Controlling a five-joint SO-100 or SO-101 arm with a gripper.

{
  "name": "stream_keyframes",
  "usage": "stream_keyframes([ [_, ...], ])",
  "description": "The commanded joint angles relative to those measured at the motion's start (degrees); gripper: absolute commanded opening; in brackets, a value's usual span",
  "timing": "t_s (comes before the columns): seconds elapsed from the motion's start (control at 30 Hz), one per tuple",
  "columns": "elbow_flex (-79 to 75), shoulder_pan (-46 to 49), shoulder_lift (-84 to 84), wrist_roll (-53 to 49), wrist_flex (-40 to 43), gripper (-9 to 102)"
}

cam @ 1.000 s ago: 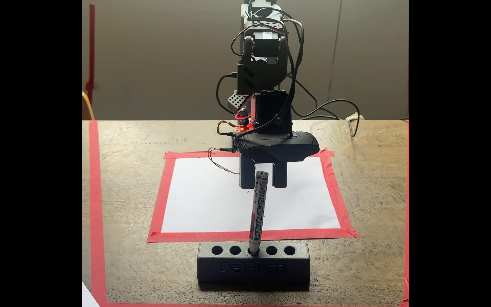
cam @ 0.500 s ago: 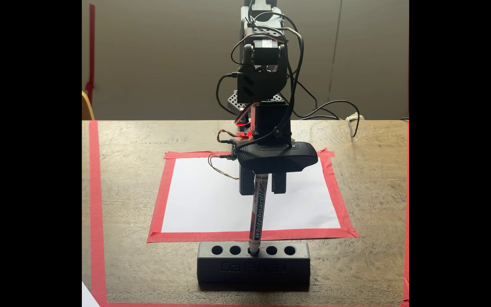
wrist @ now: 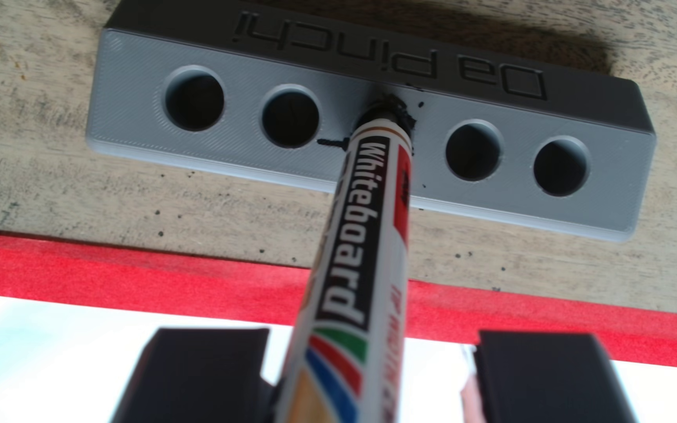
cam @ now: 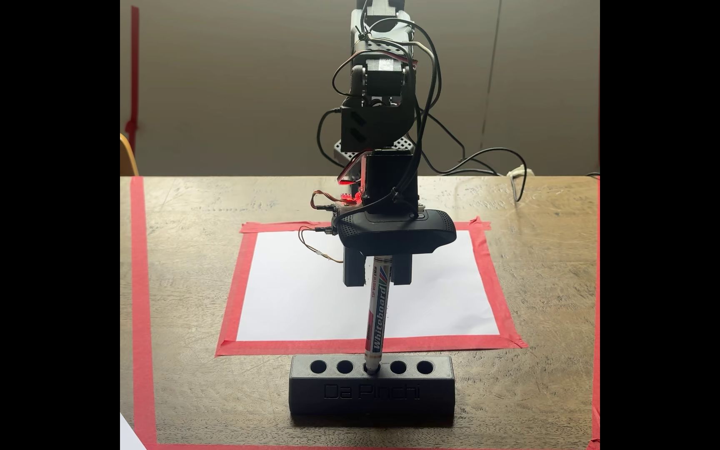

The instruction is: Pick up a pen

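The pen [cam: 379, 311], a slim white marker printed "Whiteboard", stands tip-down and leans slightly in the middle hole of a black holder block [cam: 371, 393] marked "Da Pinchi". My gripper [cam: 377, 280] hangs over it, open, with its two black fingers on either side of the pen's upper end. In the wrist view the pen [wrist: 365, 244] runs up between the fingers. The left finger [wrist: 206, 374] is against the barrel and the right finger [wrist: 540, 374] stands well apart. The holder [wrist: 133, 134] shows its other holes as vacant.
A white sheet of paper [cam: 306, 294] framed in red tape [cam: 349, 345] lies behind the holder, under the arm. A wider red tape border [cam: 139, 303] marks the wooden table's work area. Cables [cam: 501, 160] trail off the back right edge.
My gripper has come down and shifted a little to the left in the fixed view. Its fingers now straddle the pen's top, and the gap between them is about the same. The pen still stands in the holder.
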Motion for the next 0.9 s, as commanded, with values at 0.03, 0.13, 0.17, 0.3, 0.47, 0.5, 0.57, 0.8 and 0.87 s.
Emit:
stream_keyframes([
  [0.03, -3.9, -0.1, 2.2, -0.4, -0.2, 79],
  [0.13, -3.9, -0.1, 2.2, -0.4, -0.2, 79],
  [0.17, -3.9, -0.2, 2.2, -0.4, -0.2, 79],
  [0.3, -3.9, -0.6, 2.2, -0.4, -0.2, 79],
  [0.47, -3.9, -0.7, 2.2, -1.4, -0.2, 76],
  [0.5, -3.9, -0.7, 2.3, -2.1, -0.2, 72],
  [0.57, -4.0, -0.7, 2.3, -3.1, -0.2, 65],
  [0.8, -4.0, -0.7, 2.3, -3.2, -0.2, 52],
  [0.87, -4.0, -0.7, 2.3, -3.2, -0.2, 49],
])
